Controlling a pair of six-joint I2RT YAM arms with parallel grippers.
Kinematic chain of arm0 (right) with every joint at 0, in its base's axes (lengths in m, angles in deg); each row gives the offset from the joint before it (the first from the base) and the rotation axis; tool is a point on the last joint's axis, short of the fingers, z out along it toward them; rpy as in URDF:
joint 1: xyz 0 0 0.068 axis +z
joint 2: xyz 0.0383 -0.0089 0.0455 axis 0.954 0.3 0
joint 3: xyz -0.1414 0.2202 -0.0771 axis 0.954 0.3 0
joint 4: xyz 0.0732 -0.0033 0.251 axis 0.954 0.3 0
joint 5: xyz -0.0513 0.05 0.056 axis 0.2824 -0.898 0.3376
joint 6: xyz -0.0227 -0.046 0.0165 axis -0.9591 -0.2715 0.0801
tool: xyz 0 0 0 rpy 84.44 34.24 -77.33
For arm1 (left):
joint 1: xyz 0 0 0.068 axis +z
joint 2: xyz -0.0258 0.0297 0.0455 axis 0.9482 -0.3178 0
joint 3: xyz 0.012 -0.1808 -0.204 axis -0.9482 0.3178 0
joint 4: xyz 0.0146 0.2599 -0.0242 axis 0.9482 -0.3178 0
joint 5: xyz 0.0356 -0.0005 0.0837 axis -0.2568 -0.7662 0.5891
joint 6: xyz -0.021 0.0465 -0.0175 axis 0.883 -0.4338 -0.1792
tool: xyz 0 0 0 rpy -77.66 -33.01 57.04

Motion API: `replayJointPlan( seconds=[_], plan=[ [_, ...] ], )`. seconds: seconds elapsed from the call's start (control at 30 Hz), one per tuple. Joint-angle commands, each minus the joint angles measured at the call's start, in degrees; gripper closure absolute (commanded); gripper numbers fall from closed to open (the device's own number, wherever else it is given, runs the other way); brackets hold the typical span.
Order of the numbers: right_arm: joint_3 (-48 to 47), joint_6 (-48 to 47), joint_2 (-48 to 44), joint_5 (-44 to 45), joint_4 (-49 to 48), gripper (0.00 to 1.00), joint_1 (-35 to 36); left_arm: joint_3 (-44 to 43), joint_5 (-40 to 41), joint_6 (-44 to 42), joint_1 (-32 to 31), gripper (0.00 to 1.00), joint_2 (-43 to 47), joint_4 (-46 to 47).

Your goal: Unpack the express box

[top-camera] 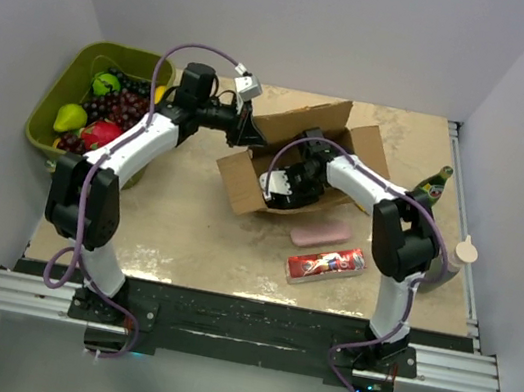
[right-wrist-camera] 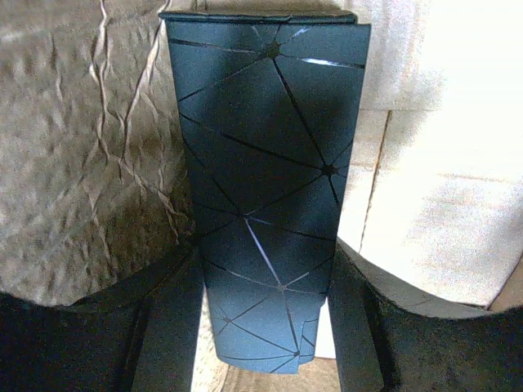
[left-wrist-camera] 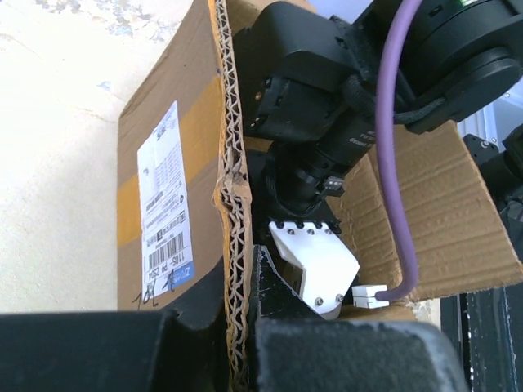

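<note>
On the express box (left-wrist-camera: pixel 176 82), a white shipping label (left-wrist-camera: pixel 166 196) shows a barcode and illegible small print.

Right gripper (right-wrist-camera: pixel 265 314), carton (right-wrist-camera: pixel 261 163) inside express box (top-camera: pixel 308 120)

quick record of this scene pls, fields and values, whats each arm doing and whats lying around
box: express box open on the table
left arm: left gripper, jaws clamped on the box's corrugated wall, beside the white label
right arm: right gripper inside the box, jaws closed on a dark blue carton
in front of box: pink oblong item, red packet
right of box: green bottle
left of box: green fruit bin
</note>
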Motion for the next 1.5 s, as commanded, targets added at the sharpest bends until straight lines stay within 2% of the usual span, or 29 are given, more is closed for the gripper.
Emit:
replayJointPlan(
  seconds=[0.0, 0.13, 0.23, 0.33, 0.43, 0.6, 0.63, 0.73, 0.97, 1.1, 1.23, 1.3, 1.33, 1.37, 1.43, 1.47],
  plan=[
    [-0.06, 6.27, -7.80, 0.82, 3.43, 1.00, -1.85, -2.59, 0.89, -0.90, -0.78, 1.00, 0.30, 0.64],
    [-7.16, 13.37, -16.24, -5.59, 6.67, 1.00, -1.85, -2.68, 4.42, -1.42, -0.78, 1.00, 0.21, 0.73],
    [-9.20, 19.60, -22.83, -9.03, 5.11, 1.00, -1.77, -2.68, 7.23, -0.73, -0.78, 1.00, 0.47, 1.96],
    [-8.77, 24.27, -28.54, -10.09, 2.82, 1.00, -1.68, -2.51, 9.17, -0.37, -0.78, 1.00, 1.09, 3.10],
    [-10.95, 27.27, -31.97, -10.36, 5.96, 1.00, -1.24, -2.59, 13.38, -0.89, -0.78, 1.00, 2.05, 2.58],
    [-13.08, 24.92, -35.85, -13.33, 18.61, 1.00, 0.87, -2.16, 25.94, -0.81, -0.17, 1.00, 3.64, 1.79],
    [-10.90, 22.65, -36.64, -13.78, 22.64, 1.00, 1.05, -2.07, 27.35, -0.37, 0.18, 1.00, 4.07, 1.79],
    [-4.93, 19.38, -39.36, -15.37, 26.89, 1.00, 2.01, -1.98, 30.44, 0.59, 1.06, 1.00, 4.78, 1.26],
    [7.91, 21.22, -38.06, -18.44, 18.21, 1.00, 3.86, 3.63, 33.52, 3.32, 3.08, 1.00, 8.99, -0.85],
    [15.03, 21.48, -32.36, -17.57, 8.04, 1.00, 7.10, 5.75, 35.01, 3.50, 4.31, 1.00, 10.31, -1.91],
    [13.30, 23.24, -24.27, -15.55, 2.11, 1.00, 10.01, 6.55, 34.23, 2.97, 5.81, 1.00, 10.23, -2.78],
    [10.23, 24.02, -19.36, -15.28, 2.11, 1.00, 10.80, 6.90, 33.96, 2.97, 6.07, 0.91, 10.40, -2.78],
    [9.52, 24.46, -18.11, -15.02, 2.02, 1.00, 10.98, 7.42, 33.52, 2.97, 6.16, 0.77, 10.58, -2.35],
    [8.99, 24.73, -16.71, -14.06, 2.02, 0.98, 11.33, 7.69, 33.26, 3.06, 6.16, 0.69, 10.75, -2.17],
    [8.19, 25.78, -14.34, -12.91, 1.32, 0.84, 11.59, 8.74, 33.43, 4.20, 6.25, 0.52, 11.54, -0.69],
    [8.19, 26.14, -13.97, -12.04, 0.97, 0.75, 11.68, 8.92, 33.26, 4.20, 6.25, 0.48, 11.81, -0.24]
  ],
)
